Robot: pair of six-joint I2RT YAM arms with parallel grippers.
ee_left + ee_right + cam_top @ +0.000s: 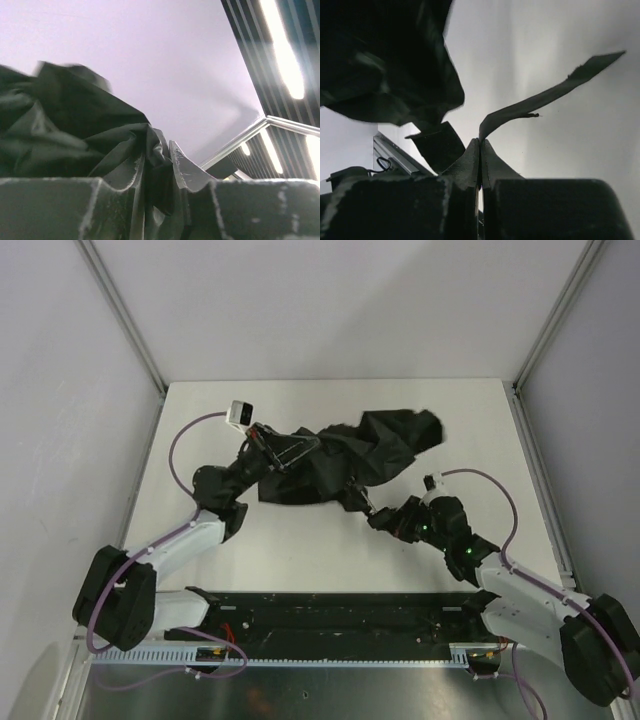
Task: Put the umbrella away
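Umbrella slumped centre frame from overhead. Left gripper clamps bunched fabric, anchoring it. Right gripper, fingers pressed together, pinches the closure tab, probably to wrap it.

1. From above, the left gripper has its fingertips buried in the fabric of the umbrella, which hides the pinch point.
2. What the right gripper pinches is too small to tell there.
3. Left wrist view: the fabric's upper edge is blurred, and the frame's left side cuts it off.
4. Right wrist view: the root of the closure tab is hidden between the pressed fingers.
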